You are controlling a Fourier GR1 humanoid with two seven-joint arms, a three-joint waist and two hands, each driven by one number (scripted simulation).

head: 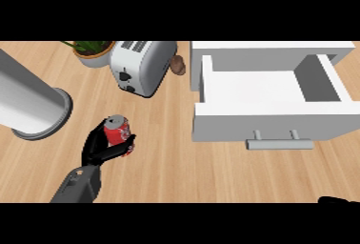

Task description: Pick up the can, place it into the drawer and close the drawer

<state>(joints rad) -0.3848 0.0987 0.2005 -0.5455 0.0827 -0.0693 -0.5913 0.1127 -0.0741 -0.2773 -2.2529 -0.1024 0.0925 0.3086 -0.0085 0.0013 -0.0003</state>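
One red can [118, 132] is in the left hand [98, 145], left of centre on the wooden counter [169, 162]. The black fingers [115, 150] curl across the lower part of the can toward the right, and the palm lies along its left side. The silver top of the can points toward the far edge of the counter and stands clear of the hand; the can leans slightly. The grey left forearm [77, 185] enters from the lower edge and runs up to the hand.

Only a small black part of the right hand [337, 200] shows, at the lower right corner. Whether its fingers are spread or curled cannot be told.

The white drawer [271, 102] stands pulled out at the right, well apart from the can. Its interior floor is bare white. The front panel faces the robot and carries a grey bar handle [279, 142]. The cabinet body [271, 55] sits behind the drawer.

A silver toaster [141, 64] stands beyond the can, near the far edge. A potted plant [93, 51] is just left of the toaster. A small brown object [177, 64], too unclear to identify, is at the toaster's right side. A large grey cylinder [28, 105] on a round base occupies the left edge.
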